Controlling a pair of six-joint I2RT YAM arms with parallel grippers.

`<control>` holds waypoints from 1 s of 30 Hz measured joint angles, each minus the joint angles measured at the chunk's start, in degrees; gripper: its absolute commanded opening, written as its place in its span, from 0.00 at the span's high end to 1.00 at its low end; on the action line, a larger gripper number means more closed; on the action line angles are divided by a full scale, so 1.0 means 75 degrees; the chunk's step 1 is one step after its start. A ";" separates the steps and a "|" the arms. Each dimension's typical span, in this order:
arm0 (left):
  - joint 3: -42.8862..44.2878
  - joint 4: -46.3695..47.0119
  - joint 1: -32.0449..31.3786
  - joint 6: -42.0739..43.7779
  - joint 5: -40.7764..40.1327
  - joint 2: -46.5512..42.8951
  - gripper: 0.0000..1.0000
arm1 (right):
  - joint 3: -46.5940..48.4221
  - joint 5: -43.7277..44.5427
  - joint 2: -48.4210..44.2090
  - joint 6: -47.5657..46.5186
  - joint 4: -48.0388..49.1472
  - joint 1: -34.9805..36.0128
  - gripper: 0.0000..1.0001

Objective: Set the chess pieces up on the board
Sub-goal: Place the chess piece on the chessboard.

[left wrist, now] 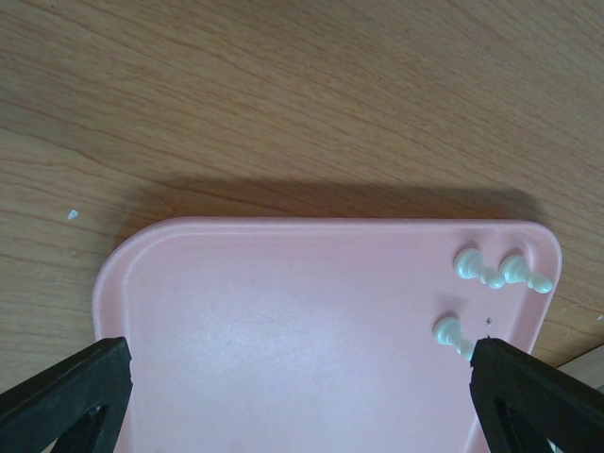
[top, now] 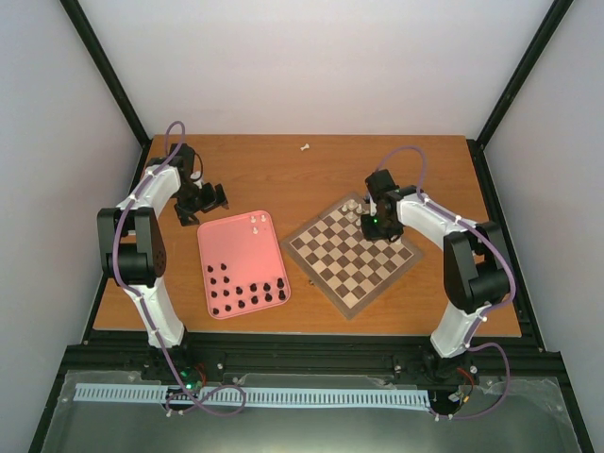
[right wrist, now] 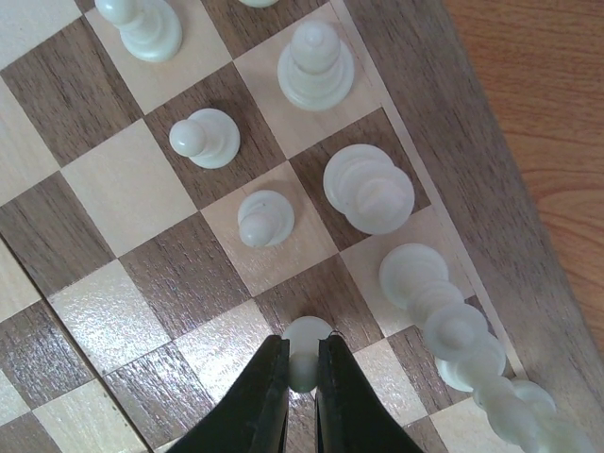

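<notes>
Chess pieces (top: 269, 298) are mostly unplaced, so the task looks to be in its early part. At the left of the overhead view, the left gripper (top: 203, 198) hangs over the table (top: 283, 179) just past the upper left corner of the pink tray (top: 231, 250). Its wrist view shows the jaws spread wide, with a finger (left wrist: 66, 396) at each lower corner of the frame, holding and touching nothing. Three white pieces (left wrist: 467, 262) lie in the tray's upper right corner in that view. The black set (top: 226, 293) fills the lower part of the tray, and no black piece shows on the board (top: 363, 274).

A lone white piece (top: 305, 146) lies on the table at top centre, well apart from everything else. Right of the tray sits the board, turned like a diamond and bare except for white pieces along its upper right edge. The right wrist view shows these standing along the edge rows.

At the bottom centre of that view, the right gripper (right wrist: 302, 357) has its jaws nearly closed, pinching a small white pawn (right wrist: 307, 332) over a dark square. Whether the pawn's base touches the square cannot be told. A few white pieces and all of the black set are yet to be placed.
</notes>
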 measured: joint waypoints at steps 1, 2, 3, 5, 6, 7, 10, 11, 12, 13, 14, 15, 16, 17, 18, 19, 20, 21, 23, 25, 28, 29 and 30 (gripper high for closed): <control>0.0000 0.0000 0.0000 0.0000 -0.0003 0.0000 0.00 | 0.0000 0.0000 0.0003 -0.0003 0.0006 0.0000 0.90; 0.0000 0.0000 0.0000 0.0000 0.0000 0.0000 0.00 | 0.0000 0.0000 0.0012 -0.0006 0.0006 0.0000 0.90; 0.0000 0.0000 0.0000 0.0000 -0.0003 0.0003 0.00 | 0.0003 0.0003 0.0029 -0.0015 0.0003 0.0000 0.90; 0.0000 0.0000 0.0000 0.0000 0.0000 0.0003 0.00 | 0.0017 0.0023 0.0090 -0.0029 0.0012 0.0000 0.90; 0.0000 0.0000 0.0000 0.0000 0.0000 0.0003 0.00 | 0.0023 0.0029 0.0128 -0.0041 0.0015 0.0000 0.90; 0.0000 0.0000 0.0000 0.0000 -0.0003 0.0003 0.00 | 0.0044 0.0038 0.0160 -0.0055 0.0009 -0.0003 0.89; 0.0000 0.0000 0.0000 0.0000 0.0000 0.0003 0.00 | 0.0117 0.0055 0.0230 -0.0076 0.0035 -0.0006 0.89; 0.0000 0.0000 0.0000 0.0000 -0.0003 0.0003 0.00 | 0.0140 0.0058 0.0242 -0.0079 0.0050 -0.0006 0.89; 0.0000 0.0000 0.0000 0.0000 -0.0003 0.0003 0.00 | 0.0146 0.0064 0.0254 -0.0082 0.0067 -0.0006 0.88; 0.0000 -0.0003 0.0000 0.0000 -0.0003 0.0003 0.00 | 0.0154 0.0079 0.0265 -0.0085 0.0067 -0.0006 0.88; 0.0000 -0.0003 0.0000 0.0003 -0.0003 0.0006 0.00 | 0.0154 0.0085 0.0268 -0.0085 0.0067 -0.0006 0.88; 0.0000 -0.0003 0.0000 0.0000 -0.0003 0.0006 0.00 | 0.0160 0.0096 0.0277 -0.0090 0.0061 -0.0006 0.87; 0.0000 -0.0003 0.0000 0.0003 -0.0003 0.0009 0.00 | 0.0166 0.0108 0.0291 -0.0102 0.0058 -0.0006 0.87; 0.0003 -0.0003 0.0000 0.0003 -0.0003 0.0015 0.00 | 0.0175 0.0111 0.0309 -0.0111 0.0058 -0.0006 0.86; 0.0003 -0.0003 0.0000 0.0003 -0.0003 0.0020 0.00 | 0.0181 0.0111 0.0326 -0.0119 0.0058 -0.0006 0.86; 0.0003 -0.0006 0.0000 0.0003 -0.0003 0.0029 0.00 | 0.0181 0.0114 0.0341 -0.0128 0.0058 -0.0006 0.86; 0.0003 -0.0003 0.0000 0.0003 -0.0003 0.0032 0.00 | 0.0181 0.0114 0.0353 -0.0137 0.0044 -0.0006 0.86; 0.0003 -0.0006 0.0000 0.0003 -0.0003 0.0038 0.00 | 0.0181 0.0114 0.0353 -0.0140 0.0023 -0.0006 0.86; 0.0003 -0.0003 0.0000 0.0003 -0.0003 0.0044 0.00 | 0.0181 0.0114 0.0350 -0.0143 0.0003 -0.0006 0.84; 0.0003 -0.0003 0.0000 0.0003 -0.0003 0.0047 0.00 | 0.0181 0.0114 0.0350 -0.0152 -0.0015 -0.0006 0.82; 0.0003 -0.0003 0.0000 0.0003 -0.0003 0.0047 0.00 | 0.0172 0.0114 0.0335 -0.0175 -0.0015 -0.0006 0.78; 0.0003 -0.0003 0.0000 0.0003 -0.0003 0.0047 0.00 | 0.0172 0.0111 0.0323 -0.0189 -0.0023 -0.0009 0.76; 0.0003 -0.0003 0.0000 0.0003 -0.0003 0.0047 0.00 | 0.0166 0.0111 0.0315 -0.0195 -0.0029 -0.0009 0.74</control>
